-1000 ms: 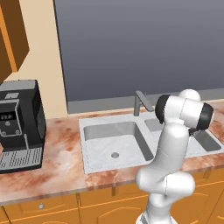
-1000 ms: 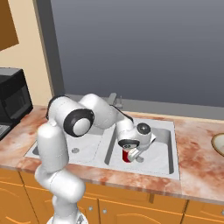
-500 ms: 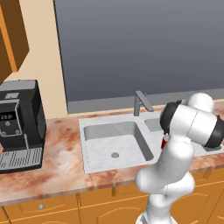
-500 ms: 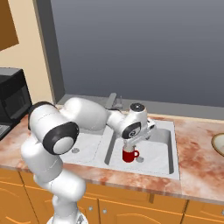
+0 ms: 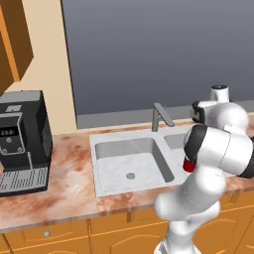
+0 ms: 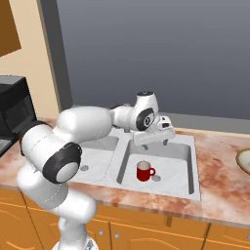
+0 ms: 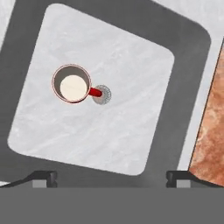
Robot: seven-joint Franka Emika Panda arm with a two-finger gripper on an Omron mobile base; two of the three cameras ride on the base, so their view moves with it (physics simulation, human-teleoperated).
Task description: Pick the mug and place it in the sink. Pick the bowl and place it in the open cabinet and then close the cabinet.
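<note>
- The mug (image 6: 143,171) now stands upright on the floor of the sink's right basin, just beside the round drain (image 6: 156,177), with nothing touching it. A second ago the claw was down at it; half a second ago it had already let go and started up.
- The gripper (image 6: 154,137) has since lifted clear and hangs above that basin, its fingers spread wide and empty.
- To my eye that settles the first half of the job: the mug is in the sink (image 6: 195,168), so the bowl comes next.
- From the right base view I can see a pale, tan-rimmed curve at the far right edge of the counter (image 6: 224,190). It looks like the bowl (image 6: 243,160), well apart from the sink, though it is mostly cut off.
- The hand view looks straight down into the mug (image 7: 72,83): cream inside, red handle pointing at the drain (image 7: 102,94), and both fingertips (image 7: 43,178) set far apart at the bottom.
- The left base view shows more fully than the others the left basin (image 5: 130,161), the faucet (image 5: 159,115), a black coffee machine (image 5: 22,140) on the counter, and an orange cabinet (image 5: 12,42) high at the left. There the arm hides most of the mug, leaving a red sliver (image 5: 188,164).
</note>
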